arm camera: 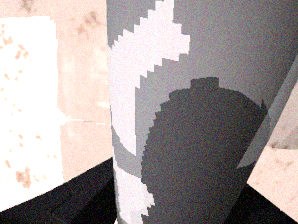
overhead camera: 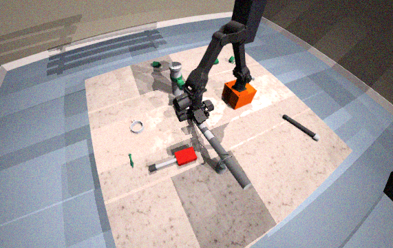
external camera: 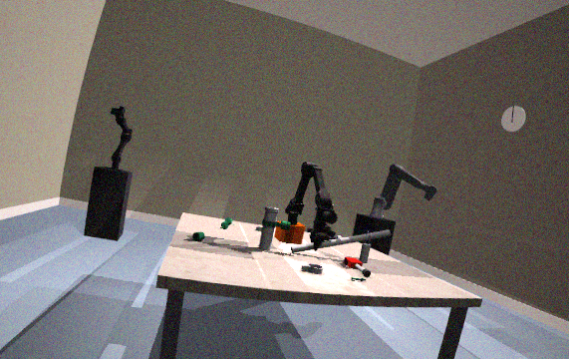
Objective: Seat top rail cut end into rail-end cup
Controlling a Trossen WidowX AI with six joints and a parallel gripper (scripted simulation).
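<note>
The grey top rail (overhead camera: 221, 149) (external camera: 351, 240) (arm camera: 225, 45) slants through the loop cap at the small post (overhead camera: 220, 168) (external camera: 365, 253). Its post-side end is low, near the table and outside the cup; its other end is raised. My gripper (overhead camera: 197, 122) (external camera: 318, 245) (arm camera: 170, 167) is shut on the rail near that low end, with black fingers on both sides in the wrist view. The big grey post (overhead camera: 175, 75) (external camera: 266, 239) stands upright. The green brace band (external camera: 267, 223) is up near its cap, and the green rail-end cup (overhead camera: 181, 83) (external camera: 285, 225) points towards the arm's side.
A red-headed mallet (overhead camera: 186, 156) (external camera: 352, 261) lies left of the small post. A grey ring (overhead camera: 136, 127) (external camera: 312, 269) and a small green part (overhead camera: 131, 160) lie farther left. The orange arm base (overhead camera: 239, 94) (external camera: 290, 233) is behind, and a dark rod (overhead camera: 299, 127) lies right.
</note>
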